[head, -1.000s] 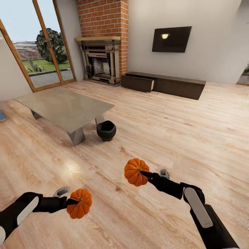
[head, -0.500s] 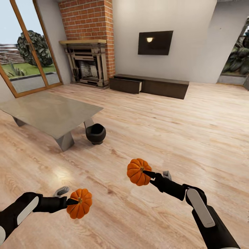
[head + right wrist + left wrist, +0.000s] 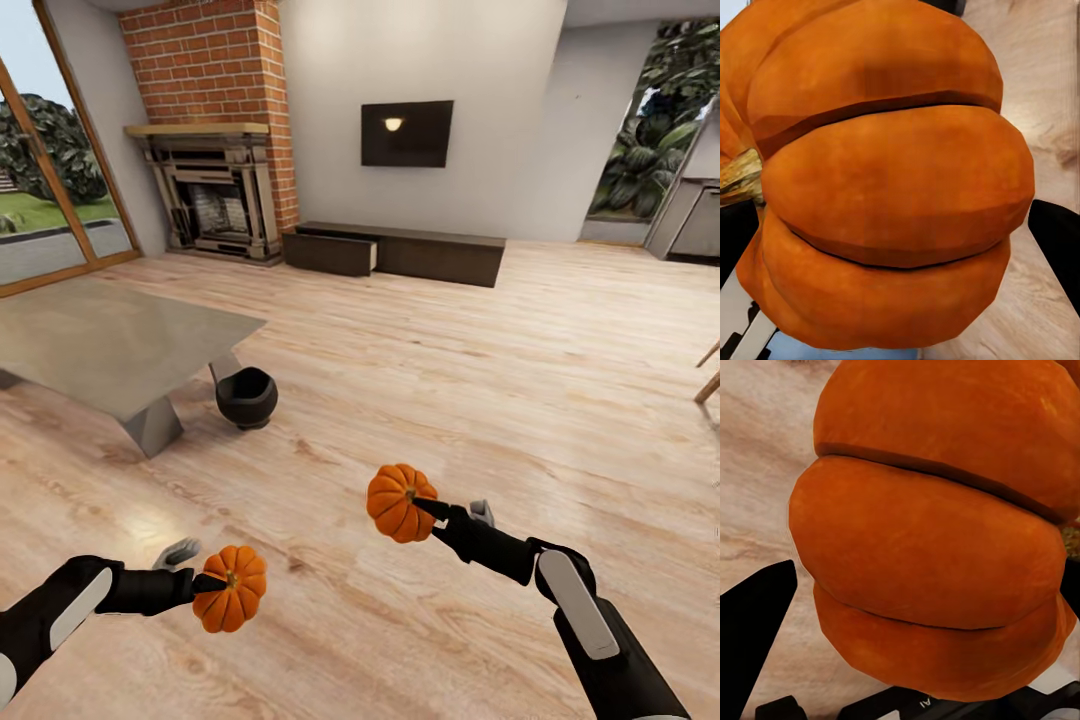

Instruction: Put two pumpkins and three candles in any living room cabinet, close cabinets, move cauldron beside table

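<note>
**K:** Jaws status?

**M:** Both clamped. Left gripper [image 3: 205,583] is closed on one pumpkin [image 3: 231,588], right gripper [image 3: 432,508] is closed on the other pumpkin [image 3: 399,501]. Each dark fingertip sits at the stem end. Both are held up off the wood floor [image 3: 520,380].

**K:** Wrist cams confirm?

**M:** Left wrist: orange ribs [image 3: 930,547] right against the lens, black finger [image 3: 754,637] at one edge. Right wrist: same story, ribbed pumpkin [image 3: 885,180], stem just visible at its side, black finger [image 3: 1059,240] at the edge.

**K:** Cabinet?

**M:** Long low dark cabinet [image 3: 440,255] against the far wall under the wall TV [image 3: 407,133], well apart from the arms. Its end drawer [image 3: 330,253] nearest the brick fireplace [image 3: 212,195] stands out from the front. Can't see inside it.

**K:** Cauldron, table?

**M:** Black cauldron [image 3: 246,397] is on the floor, just beside the near corner of the grey coffee table [image 3: 100,345], close to one leg. Whether they touch, can't tell.

**K:** Candles?

**M:** Can't report on those.
</note>
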### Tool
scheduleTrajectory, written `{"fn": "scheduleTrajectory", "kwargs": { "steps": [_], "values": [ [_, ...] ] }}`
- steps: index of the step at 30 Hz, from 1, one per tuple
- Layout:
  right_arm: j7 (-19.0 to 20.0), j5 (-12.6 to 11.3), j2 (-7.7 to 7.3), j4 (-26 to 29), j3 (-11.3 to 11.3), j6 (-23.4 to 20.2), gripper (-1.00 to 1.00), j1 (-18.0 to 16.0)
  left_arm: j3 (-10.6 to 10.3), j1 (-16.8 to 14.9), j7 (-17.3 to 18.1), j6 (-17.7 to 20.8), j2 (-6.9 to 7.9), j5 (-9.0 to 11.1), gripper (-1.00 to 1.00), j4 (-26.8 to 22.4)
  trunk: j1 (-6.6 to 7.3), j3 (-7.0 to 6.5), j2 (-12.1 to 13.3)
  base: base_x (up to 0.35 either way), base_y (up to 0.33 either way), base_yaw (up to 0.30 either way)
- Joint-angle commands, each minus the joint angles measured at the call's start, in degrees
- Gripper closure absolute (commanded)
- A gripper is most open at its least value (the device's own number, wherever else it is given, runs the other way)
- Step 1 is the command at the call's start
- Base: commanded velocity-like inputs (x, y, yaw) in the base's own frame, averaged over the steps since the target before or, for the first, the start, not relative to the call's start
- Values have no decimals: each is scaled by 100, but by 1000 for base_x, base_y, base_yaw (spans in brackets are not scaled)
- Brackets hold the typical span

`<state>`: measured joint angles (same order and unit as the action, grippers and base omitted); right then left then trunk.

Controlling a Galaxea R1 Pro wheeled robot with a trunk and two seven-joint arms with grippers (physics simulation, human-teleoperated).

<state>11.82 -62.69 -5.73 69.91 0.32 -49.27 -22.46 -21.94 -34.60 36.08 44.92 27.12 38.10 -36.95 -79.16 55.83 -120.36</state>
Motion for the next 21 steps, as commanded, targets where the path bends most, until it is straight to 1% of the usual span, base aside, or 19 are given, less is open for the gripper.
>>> {"fn": "scheduleTrajectory", "kwargs": {
  "steps": [1, 4, 9, 21],
  "values": [
    [32, 25, -6, -2, 3, -12, 100, -4, -21, -3, -14, 17, 9, 19, 100, -5, 1, -2, -2, 0, 0, -200],
    [32, 31, -11, 17, 3, -12, 100, -5, -21, -3, -14, 17, 10, 15, 100, -5, 1, -14, -2, 0, 0, -149],
    [42, 35, -2, 30, 3, 37, 100, -4, -21, -3, -14, 17, 12, 19, 100, -5, 1, -18, -2, 0, 0, -28],
    [135, 29, 0, -28, 12, 49, 100, -4, -21, -3, -14, 17, 9, 21, 100, -6, 264, -233, 479, 0, 0, 0]
  ]
}}
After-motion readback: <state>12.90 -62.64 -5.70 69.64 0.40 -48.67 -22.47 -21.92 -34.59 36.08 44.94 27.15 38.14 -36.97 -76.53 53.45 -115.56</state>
